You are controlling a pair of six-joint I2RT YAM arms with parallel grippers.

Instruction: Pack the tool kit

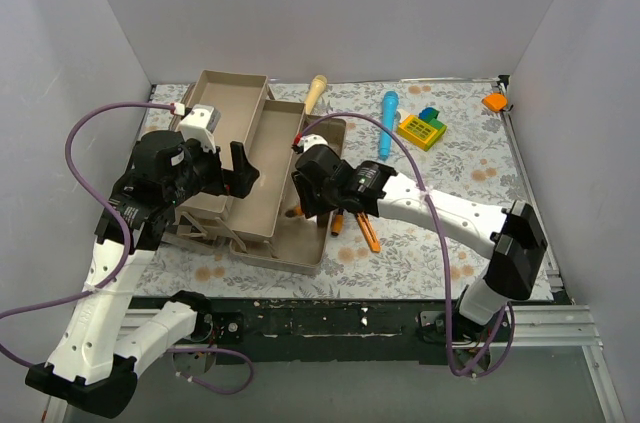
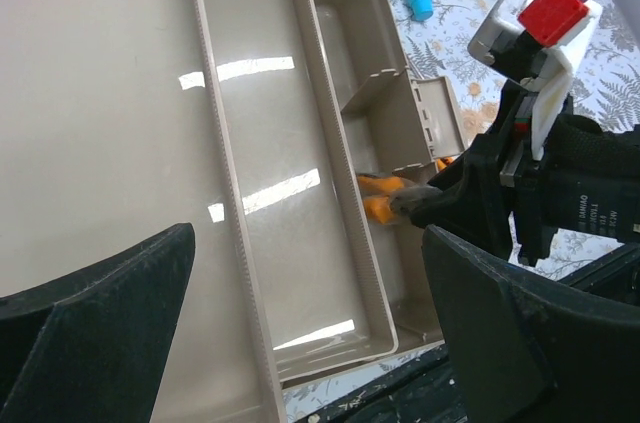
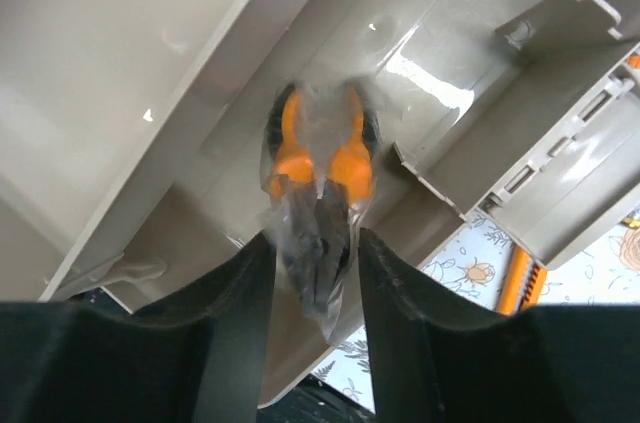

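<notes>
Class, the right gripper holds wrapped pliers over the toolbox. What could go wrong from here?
The right gripper pinches the pliers only through plastic wrap, so they may slip or twist.
The divider stands close beside them and could snag them.
The left gripper hovers nearby; the arms might collide.

My left arm point(image 1: 100, 278) and right arm point(image 1: 450, 211) both wear glossy white shells over chunky black joint housings. A purple cable point(image 1: 72, 148) loops along each. A white connector block capped in red point(image 2: 548, 23) sits at each wrist. The left pincer point(image 2: 305, 243) and right pincer point(image 3: 313, 243) have matte black, grainy fingers.
</notes>
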